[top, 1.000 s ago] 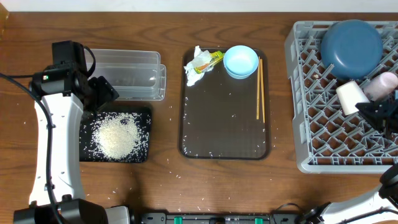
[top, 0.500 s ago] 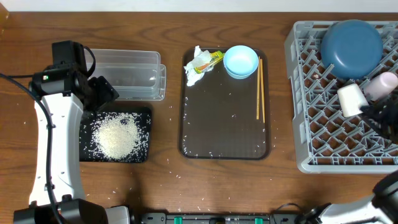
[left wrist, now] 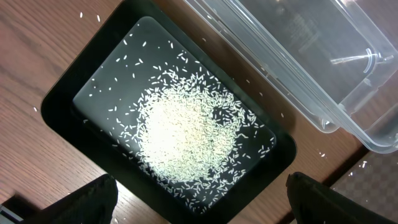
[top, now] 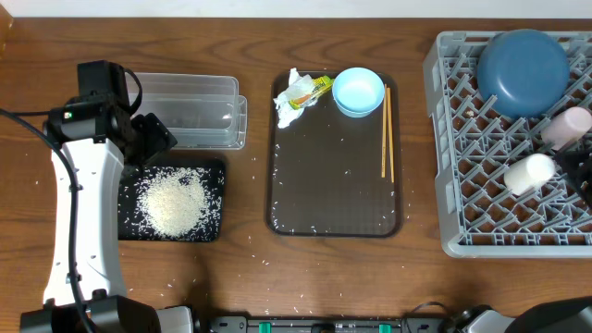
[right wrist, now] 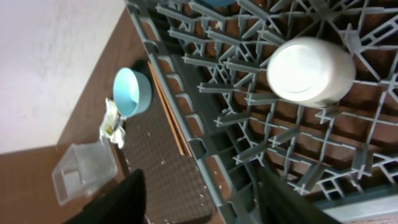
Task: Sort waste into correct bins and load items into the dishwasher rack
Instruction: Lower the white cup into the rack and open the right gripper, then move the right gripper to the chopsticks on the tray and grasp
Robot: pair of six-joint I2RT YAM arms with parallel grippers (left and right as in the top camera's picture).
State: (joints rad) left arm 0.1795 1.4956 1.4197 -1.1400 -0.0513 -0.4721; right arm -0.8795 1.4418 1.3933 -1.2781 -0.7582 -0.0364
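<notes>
A: What is near the right pincer (right wrist: 199, 199)?
B: The grey rack (top: 499, 245). The pincer's fingers stand apart and hold nothing. The white cup (right wrist: 310, 68) lies on its side in the rack just ahead, near the pink cup (top: 566, 127) and dark-blue bowl (top: 523, 72).
A: And the left pincer (left wrist: 208, 205)?
B: Wide open, empty. Under it sits the black tray (left wrist: 68, 124) with rice (left wrist: 186, 134), the clear tub (left wrist: 323, 68) just beyond. Between both pincers, the brown tray (top: 333, 199) holds a light-blue bowl (top: 358, 91), chopsticks (top: 387, 134), tissue (top: 287, 109) and wrapper (top: 314, 89)

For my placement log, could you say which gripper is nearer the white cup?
Right. The right gripper is just beside the white cup in the rack; the left gripper is across the table, over the black tray.
</notes>
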